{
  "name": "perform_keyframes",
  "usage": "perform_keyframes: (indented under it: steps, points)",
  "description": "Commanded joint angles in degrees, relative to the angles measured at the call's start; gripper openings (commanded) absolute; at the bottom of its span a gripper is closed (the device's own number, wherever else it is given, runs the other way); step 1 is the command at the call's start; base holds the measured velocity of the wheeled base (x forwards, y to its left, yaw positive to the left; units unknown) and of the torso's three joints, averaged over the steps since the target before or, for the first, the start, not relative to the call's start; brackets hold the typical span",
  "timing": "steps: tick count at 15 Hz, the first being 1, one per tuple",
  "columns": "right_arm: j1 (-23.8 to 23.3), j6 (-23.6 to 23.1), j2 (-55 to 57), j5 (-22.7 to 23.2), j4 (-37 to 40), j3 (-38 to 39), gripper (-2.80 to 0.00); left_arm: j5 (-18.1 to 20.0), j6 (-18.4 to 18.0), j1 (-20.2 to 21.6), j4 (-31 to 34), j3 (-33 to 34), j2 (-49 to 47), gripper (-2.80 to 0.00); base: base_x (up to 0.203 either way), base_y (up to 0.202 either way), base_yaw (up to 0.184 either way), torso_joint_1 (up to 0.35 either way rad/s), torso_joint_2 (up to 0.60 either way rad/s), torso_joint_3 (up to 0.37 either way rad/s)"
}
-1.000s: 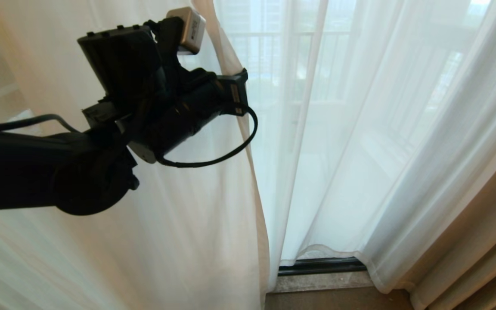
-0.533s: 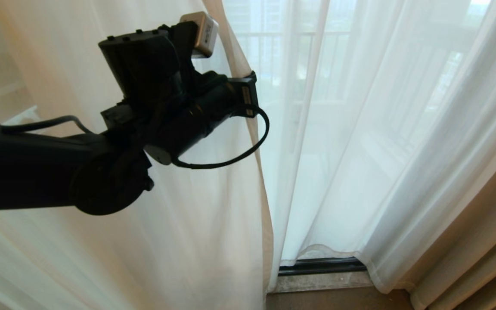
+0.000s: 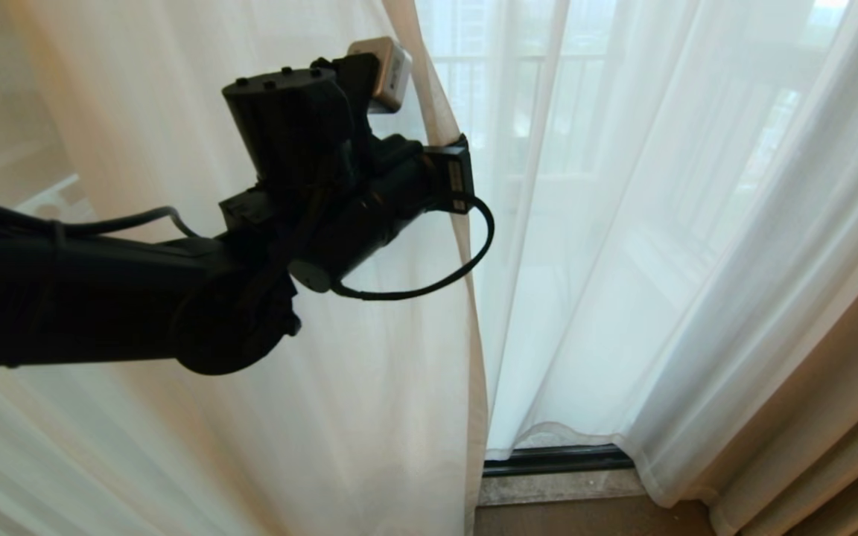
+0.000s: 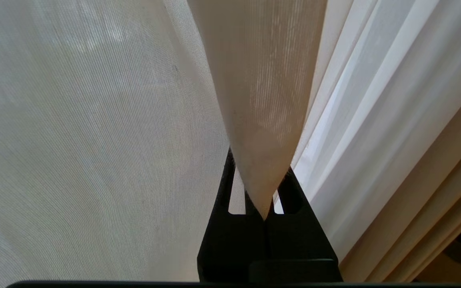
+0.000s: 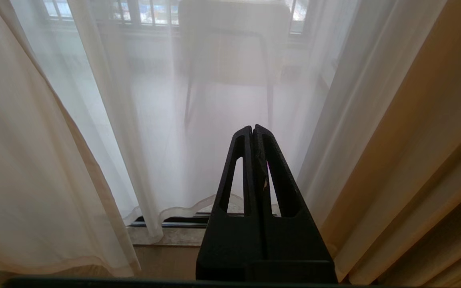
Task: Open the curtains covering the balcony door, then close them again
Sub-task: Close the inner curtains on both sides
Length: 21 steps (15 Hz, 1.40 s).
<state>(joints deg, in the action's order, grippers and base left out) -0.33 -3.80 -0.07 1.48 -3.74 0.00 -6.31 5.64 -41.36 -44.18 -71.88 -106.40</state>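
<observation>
At left curtain (image 3: 369,417) edge, mid-window: left gripper (image 4: 263,208) pinching hem fold, jaws fully closed. Advice: be drawing rightward level, steady, keeping pinch firm. Right gripper (image 5: 253,132) closed, empty, idling low.

Curtains (image 3: 623,246): sheer white, w/ soft vertical folds, hang to floor. Left panel's hemmed edge (image 3: 466,313) is pulled toward the right panel, with a wide gap of sheer still between them. Balcony door (image 3: 555,460): only dark bottom frame shows under the hems.
</observation>
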Motion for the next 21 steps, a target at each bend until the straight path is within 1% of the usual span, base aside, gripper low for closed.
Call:
perform_keyframes:
  steps: [1, 4, 7, 11, 14, 17, 21]
  points:
    - [-0.02, -0.06, 0.07, 0.02, -0.04, 0.00, -2.80, -0.67, 0.07, 0.45, -0.29, 0.01, -0.12, -2.80, 0.000, 0.000, 0.000, 0.000, 0.00, 0.000]
    - [-0.02, -0.06, 0.07, 0.02, -0.04, 0.00, -2.80, -4.16, 0.24, 1.99, -0.68, 0.07, 0.23, -2.80, 0.000, 0.000, 0.000, 0.000, 0.00, 0.000]
    - [-0.02, -0.06, 0.07, 0.02, -0.04, 0.00, -2.80, -6.40, 0.00, 4.75, -6.13, 0.86, 0.14, -2.80, 0.000, 0.000, 0.000, 0.000, 0.00, 0.000]
    - [-0.02, -0.06, 0.07, 0.02, -0.04, 0.00, -2.80, -8.03, -0.25, 8.79, -6.80, 3.89, 2.63, -2.80, 0.000, 0.000, 0.000, 0.000, 0.00, 0.000]
    - [-0.02, -0.06, 0.07, 0.02, -0.04, 0.00, -2.80, -8.05, -0.57, 12.30, -8.10, 8.45, 5.66, -2.80, 0.000, 0.000, 0.000, 0.000, 0.00, 0.000]
    - [-0.02, -0.06, 0.07, 0.02, -0.04, 0.00, -2.80, -8.10, -1.90, 16.23, -10.75, 13.38, 8.68, -2.80, 0.000, 0.000, 0.000, 0.000, 0.00, 0.000]
    - [-0.02, -0.06, 0.07, 0.02, -0.04, 0.00, -2.80, -8.10, -2.38, 21.99, -13.42, 23.74, 14.22, -2.80, 0.000, 0.000, 0.000, 0.000, 0.00, 0.000]
